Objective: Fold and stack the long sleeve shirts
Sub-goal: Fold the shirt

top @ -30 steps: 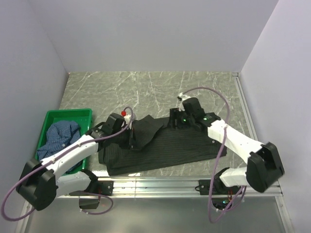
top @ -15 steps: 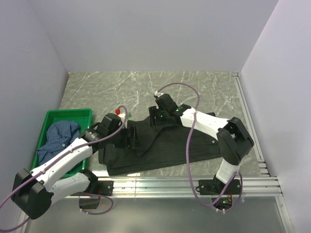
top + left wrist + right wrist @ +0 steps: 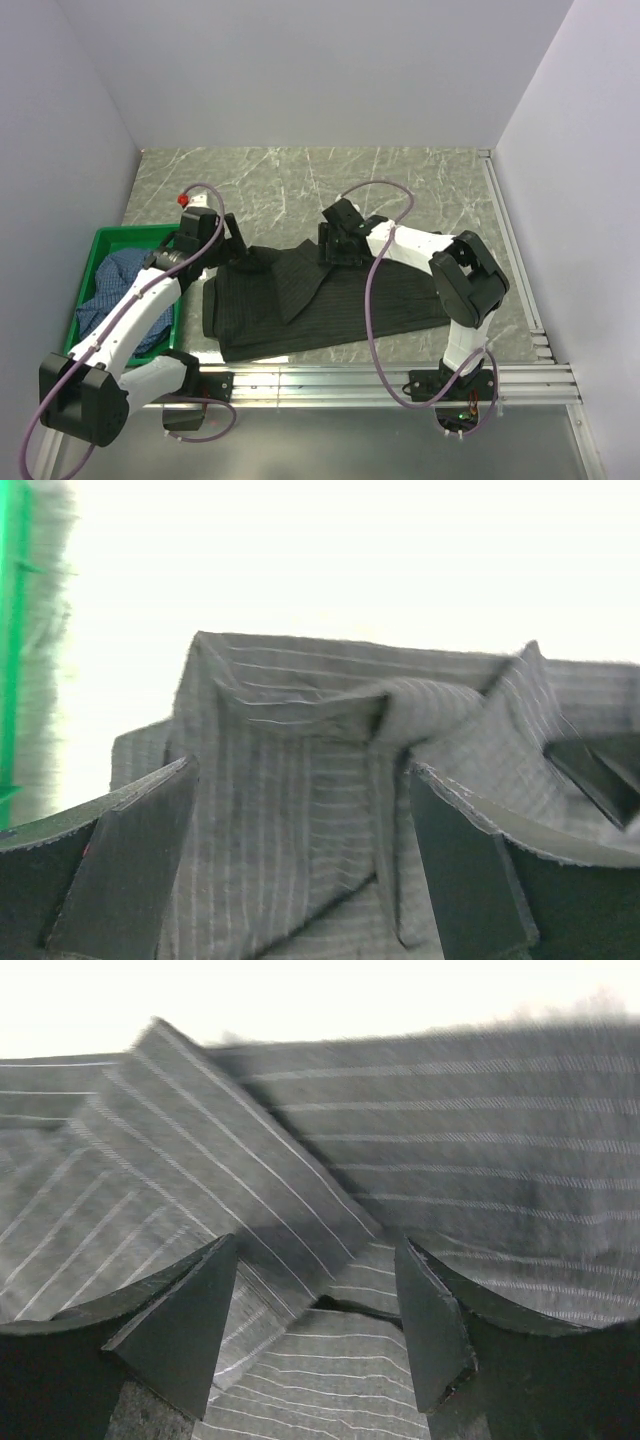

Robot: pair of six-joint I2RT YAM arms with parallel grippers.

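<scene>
1. The table is mostly bare marble-look top. All the action is on the near half, right in front of your arm bases.
2. The black pinstriped shirt lies flat as a wide band across the near table. A triangular flap is laid over its middle and the collar end is bunched toward the left. I'd say you're mid-fold on this one: narrowed down, but not a compact stack-sized rectangle yet.
3. The green crate sits at the left edge, just beside the black shirt's left end.
4. The blue checked shirt is crumpled inside the crate, so that half of the job isn't started.
5. Your left gripper hangs over the shirt's far-left corner by the collar. Its jaws are spread wide and the wrist view shows cloth below them with nothing pinched.
6. Your right gripper is low over the shirt's far edge near the middle. Its jaws are apart too, straddling the point of the flap but gripping nothing.

Next move, as I read it: pick two corners on one end, pinch only the top layers, and carry that end across so it lands square. Go slow, since loose cloth like this can drag the flap out of place.
</scene>
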